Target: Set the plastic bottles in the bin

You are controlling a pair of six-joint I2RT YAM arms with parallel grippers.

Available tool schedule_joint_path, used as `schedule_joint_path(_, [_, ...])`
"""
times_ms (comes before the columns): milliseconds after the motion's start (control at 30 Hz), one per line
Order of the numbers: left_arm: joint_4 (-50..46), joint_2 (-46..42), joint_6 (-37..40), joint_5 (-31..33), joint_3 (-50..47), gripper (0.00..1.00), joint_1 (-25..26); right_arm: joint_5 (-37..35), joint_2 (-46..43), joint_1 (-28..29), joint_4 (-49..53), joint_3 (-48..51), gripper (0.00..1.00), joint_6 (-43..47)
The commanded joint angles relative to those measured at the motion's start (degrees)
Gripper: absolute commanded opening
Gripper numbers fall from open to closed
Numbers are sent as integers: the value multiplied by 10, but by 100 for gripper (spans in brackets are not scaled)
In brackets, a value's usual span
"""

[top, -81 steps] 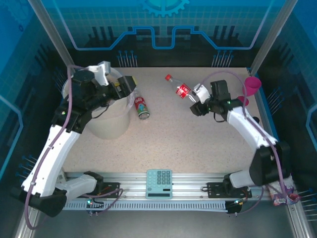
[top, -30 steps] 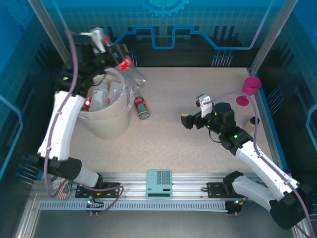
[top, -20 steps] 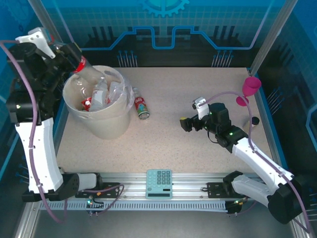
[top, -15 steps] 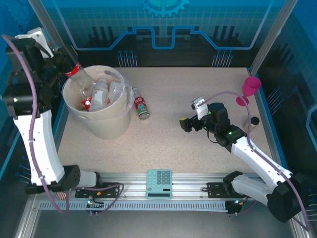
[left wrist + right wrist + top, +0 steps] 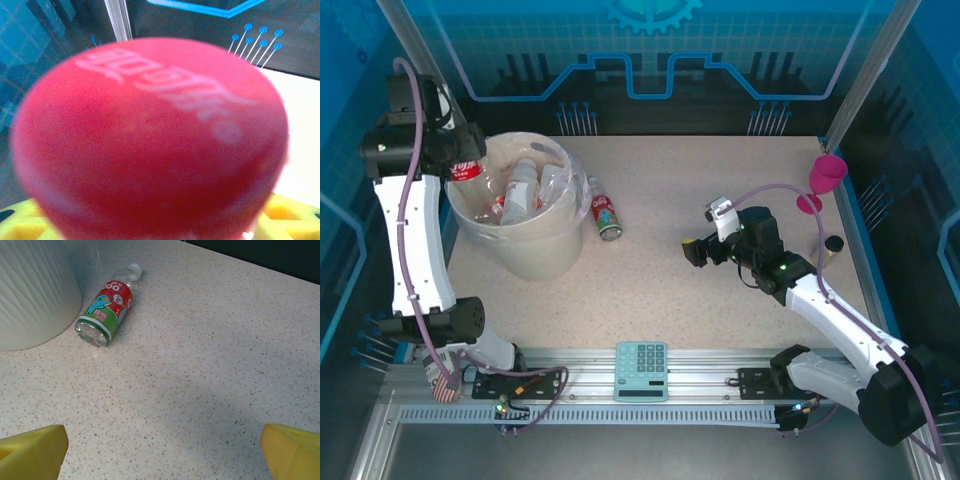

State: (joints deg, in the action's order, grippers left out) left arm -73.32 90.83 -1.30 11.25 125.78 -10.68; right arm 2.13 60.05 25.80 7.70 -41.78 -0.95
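While the right gripper [image 5: 695,250] hangs wide open well right of the bin [image 5: 535,258] as before, the left gripper [image 5: 452,160], clamped on a red-labelled bottle [image 5: 467,170], has swung it leftward, to the bin's left rim. A loose bottle [image 5: 107,308], clear with a red-and-green cartoon label, lies just right of the bin, and more bottles [image 5: 520,185] are heaped inside. At the left wrist the blurred red cap [image 5: 150,140] hides all but yellow slivers of the fingers [image 5: 292,220].
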Motion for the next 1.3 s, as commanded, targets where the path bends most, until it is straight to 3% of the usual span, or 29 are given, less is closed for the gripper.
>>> schedule_joint_path(0, [-2, 14, 13, -21, -32, 26, -6, 8, 1, -5, -5, 10, 100, 10])
schedule_joint_path(133, [21, 19, 6, -50, -79, 31, -6, 9, 6, -5, -8, 9, 100, 10])
schedule_joint_path(300, [39, 26, -3, -76, -126, 53, -4, 9, 9, -5, -8, 8, 100, 11])
schedule_joint_path(400, [56, 27, -6, -85, -157, 61, 6, 11, 14, -5, -9, 7, 100, 11])
schedule_joint_path(733, [104, 53, -26, -105, -206, 70, 53, 17, 27, 0, -13, 1, 100, 6])
schedule_joint_path(933, [97, 70, -24, -96, -184, 98, 65, 15, 29, 1, -9, -2, 100, 8])
schedule_joint_path(1267, [14, 59, 13, -23, -28, 99, 57, 3, 53, 13, -7, -16, 100, -8])
